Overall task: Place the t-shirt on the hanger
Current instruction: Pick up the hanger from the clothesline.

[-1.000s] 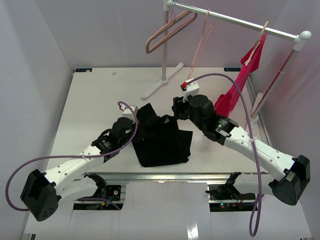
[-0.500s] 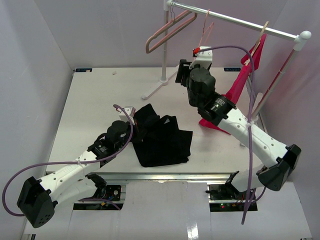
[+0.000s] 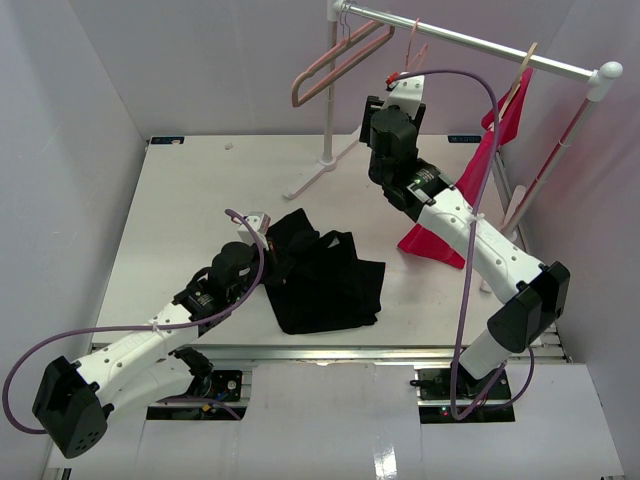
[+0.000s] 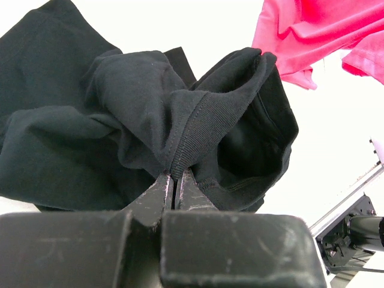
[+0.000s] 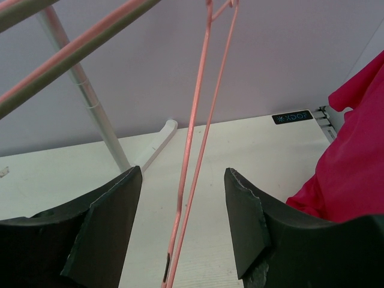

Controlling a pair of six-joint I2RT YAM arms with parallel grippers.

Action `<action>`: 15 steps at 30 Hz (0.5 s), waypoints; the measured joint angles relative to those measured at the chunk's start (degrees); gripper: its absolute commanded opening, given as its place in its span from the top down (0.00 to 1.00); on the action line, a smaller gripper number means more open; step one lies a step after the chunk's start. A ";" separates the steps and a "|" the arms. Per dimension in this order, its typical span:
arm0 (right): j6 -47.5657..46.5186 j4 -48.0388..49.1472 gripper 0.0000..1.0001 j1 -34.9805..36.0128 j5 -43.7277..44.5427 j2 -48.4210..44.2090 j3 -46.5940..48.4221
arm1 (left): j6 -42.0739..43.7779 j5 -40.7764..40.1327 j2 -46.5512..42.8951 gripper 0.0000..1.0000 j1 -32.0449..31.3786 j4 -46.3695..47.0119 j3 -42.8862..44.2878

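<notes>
Between the right gripper's [image 5: 182, 175] spread jaws: the wire hanger [image 5: 193, 129], not yet gripped.
Fetching the hanger is in hand; next the jaws should close on its wires and lift the hook off the rail [image 3: 480, 45]. The left gripper [image 4: 174, 191], pressed together, pinches the t-shirt's [image 4: 108, 114] ribbed edge. The overhead view shows the t-shirt heaped on the table [image 3: 180, 200], well below the right gripper.

— Hanging on the white rail [image 3: 470, 40]?
— Thick dusty-pink hangers [image 3: 340, 70] near the left end. Toward the right, a pale wooden hanger [image 3: 527, 62] carrying a red shirt [image 3: 490, 150].
— And the hem?
— Down at the white tabletop [image 3: 190, 200], near the right post.
</notes>
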 measured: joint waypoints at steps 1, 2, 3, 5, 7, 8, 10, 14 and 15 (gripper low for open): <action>-0.13 0.01 0.38 -0.35 -0.13 0.55 0.26 | 0.00 0.00 0.00 1.00 -0.04 0.00 0.00; -0.28 0.02 0.38 -0.68 -0.22 1.14 0.55 | 0.00 0.00 0.00 1.00 -0.06 0.00 0.00; -0.42 0.03 0.38 -0.97 -0.30 1.71 0.67 | 0.00 0.00 0.00 1.00 -0.07 -0.01 0.00; -0.64 0.01 0.39 -1.56 -0.79 2.84 0.78 | 0.00 0.00 0.00 1.00 -0.08 -0.02 0.00; -0.65 -0.02 0.40 -2.08 -1.60 3.78 0.79 | 0.00 0.00 0.00 1.00 -0.08 -0.01 0.00; -0.65 -0.03 0.42 -2.28 -1.94 4.19 0.79 | 0.00 0.01 0.00 1.00 -0.08 -0.01 0.00; -0.62 -0.03 0.48 -2.52 -2.25 4.82 0.79 | 0.00 0.04 0.00 1.00 -0.10 -0.02 0.00; -0.48 -0.03 0.52 -2.72 -2.56 5.47 0.77 | 0.00 0.40 0.00 1.00 -0.13 0.04 0.00; -0.43 -0.03 0.52 -2.75 -2.60 5.50 0.76 | 0.00 0.52 0.00 1.00 -0.13 0.05 0.00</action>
